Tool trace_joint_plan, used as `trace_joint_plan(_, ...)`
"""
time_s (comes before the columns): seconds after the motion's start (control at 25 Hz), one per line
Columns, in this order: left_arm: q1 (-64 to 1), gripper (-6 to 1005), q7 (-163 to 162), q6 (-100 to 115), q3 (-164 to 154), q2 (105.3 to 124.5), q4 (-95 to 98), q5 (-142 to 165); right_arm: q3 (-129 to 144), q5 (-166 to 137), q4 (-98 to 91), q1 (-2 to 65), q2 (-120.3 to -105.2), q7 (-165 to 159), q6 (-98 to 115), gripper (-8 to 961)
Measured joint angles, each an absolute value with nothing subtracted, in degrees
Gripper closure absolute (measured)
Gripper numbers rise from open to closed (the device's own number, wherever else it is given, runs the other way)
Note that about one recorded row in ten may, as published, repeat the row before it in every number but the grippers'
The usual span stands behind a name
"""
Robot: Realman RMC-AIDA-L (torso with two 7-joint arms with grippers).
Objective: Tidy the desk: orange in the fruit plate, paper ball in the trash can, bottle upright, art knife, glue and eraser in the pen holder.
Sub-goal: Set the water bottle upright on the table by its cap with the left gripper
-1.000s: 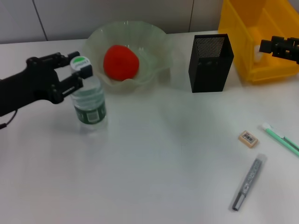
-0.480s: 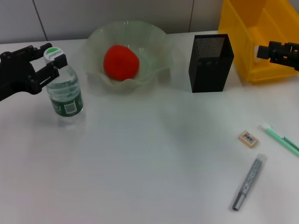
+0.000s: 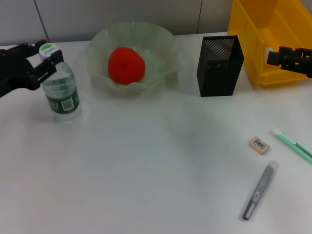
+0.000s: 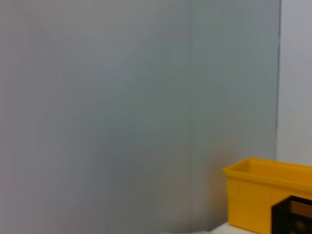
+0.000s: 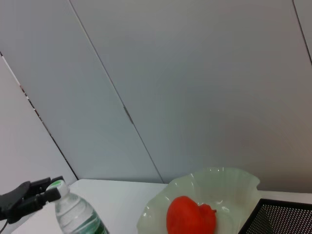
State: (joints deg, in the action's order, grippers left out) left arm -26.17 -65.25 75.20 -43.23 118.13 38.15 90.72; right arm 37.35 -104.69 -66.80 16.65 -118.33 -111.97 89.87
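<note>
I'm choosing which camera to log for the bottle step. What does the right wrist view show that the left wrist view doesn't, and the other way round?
Only the right wrist view shows the bottle standing upright with the left gripper at its green cap, and the orange lying in the fruit plate. Only the left wrist view shows the yellow bin; it shows no bottle and no gripper. Both share the grey wall panels, a strip of white desk and a corner of the black mesh pen holder.
</note>
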Motion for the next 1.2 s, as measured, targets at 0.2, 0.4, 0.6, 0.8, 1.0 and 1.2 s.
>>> trace_joint_plan(0.2, -26.37, 560, -64.6, 74.13, -42.2, 118.18, 37.34, 87.24, 37.35, -104.69, -66.08, 16.61, -118.31, -111.92, 89.91, 374)
trace_joint_plan(0.4, -26.36, 560, -63.69, 73.11, -41.97, 118.13, 36.18, 84.07, 37.35, -104.69, -65.86, 16.45, -118.3, -111.8, 90.02, 374)
trace_joint_plan(0.6, -26.68, 561, -62.59, 71.34, -41.99, 118.31, 35.45, 83.44, 37.24, -104.69, -65.77, 16.41, -118.3, -111.73, 90.63, 374)
trace_joint_plan(0.8, -27.52, 563, -61.7, 70.46, -42.01, 118.34, 33.9, 83.39, 37.31, -104.67, -65.76, 16.06, -118.3, -111.71, 90.74, 374)
trace_joint_plan(1.0, -27.77, 561, -60.93, 69.76, -42.01, 118.37, 33.44, 83.37, 36.98, -104.67, -65.75, 15.9, -118.42, -111.7, 91.57, 374)
trace_joint_plan(1.2, -27.81, 559, -60.73, 69.22, -42.01, 118.36, 32.8, 83.02, 36.69, -104.67, -65.73, 15.74, -118.47, -111.7, 92.07, 374)
